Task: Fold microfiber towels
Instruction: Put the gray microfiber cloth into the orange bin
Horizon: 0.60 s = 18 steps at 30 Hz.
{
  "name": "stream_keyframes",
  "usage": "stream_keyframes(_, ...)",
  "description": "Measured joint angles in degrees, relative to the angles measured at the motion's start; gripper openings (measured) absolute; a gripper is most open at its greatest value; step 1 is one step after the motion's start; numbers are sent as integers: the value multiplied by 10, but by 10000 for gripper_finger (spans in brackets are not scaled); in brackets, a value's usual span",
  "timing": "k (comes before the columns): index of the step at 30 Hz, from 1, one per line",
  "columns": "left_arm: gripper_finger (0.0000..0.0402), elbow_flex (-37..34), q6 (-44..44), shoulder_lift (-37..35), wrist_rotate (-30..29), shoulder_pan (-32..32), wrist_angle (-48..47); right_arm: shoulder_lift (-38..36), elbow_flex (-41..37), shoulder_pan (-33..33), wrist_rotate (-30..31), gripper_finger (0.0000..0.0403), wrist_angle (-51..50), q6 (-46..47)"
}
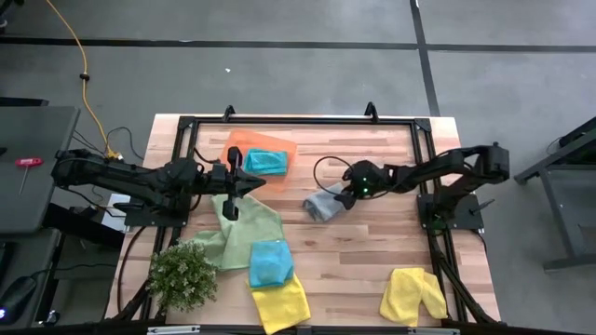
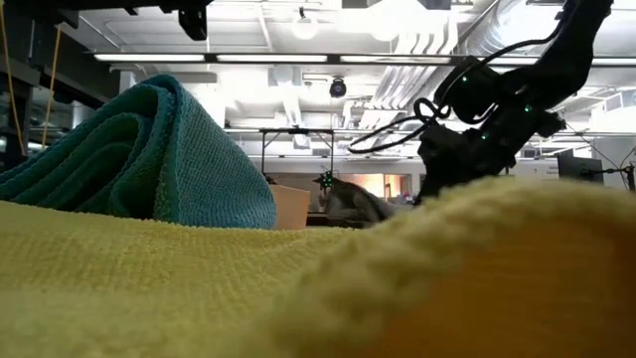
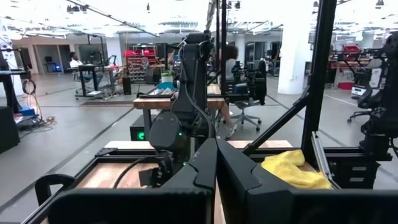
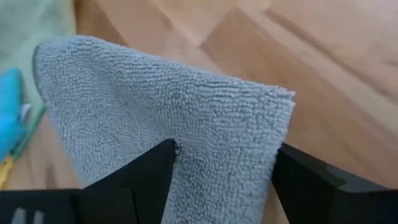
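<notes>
Wooden boards make up the table (image 1: 363,251), and soft towels lie all over it. From the table's middle, the grey towel (image 1: 322,202) sits close by, toward 1 o'clock. The right gripper (image 1: 343,197) is at the towel's right edge, its fingers spread wide with the grey cloth between them. They are not squeezing it yet, as far as I can tell.

The left gripper (image 1: 250,179) waits over near 10 o'clock, beside the orange tray (image 1: 279,143), with its fingers pressed shut and nothing in them.

1 teal towel (image 1: 265,161) lies folded on the tray. Another teal towel (image 1: 270,261) rests at 7 o'clock, with a yellow towel (image 1: 282,301) just below it and a green towel (image 1: 244,230) touching its upper side. A second yellow towel (image 1: 413,294) lies at 5 o'clock. The little plant (image 1: 183,275) stands at 8 o'clock.

To do this step well, I think the right gripper should pinch only the top edge, lift it gently, and carry it across so the corners meet. Going slowly keeps the cloth flat and stops it bunching.
</notes>
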Motion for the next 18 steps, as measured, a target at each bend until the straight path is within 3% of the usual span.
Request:
stream_keyframes(3,0,0,0,-2,-14,0,-1,9,1,13,8,244,8,20)
stream_keyframes(8,0,0,0,-30,-103,-4,-7,26,1,38,64,230,18,51)
stream_keyframes(11,0,0,3,-48,-163,-14,-27,31,0,50,102,176,21,39)
stream_keyframes(15,0,0,25,-65,-255,-28,-69,33,-1,54,139,38,18,23)
stream_keyframes(18,0,-9,51,-72,-333,-33,-82,33,2,55,161,20,15,25)
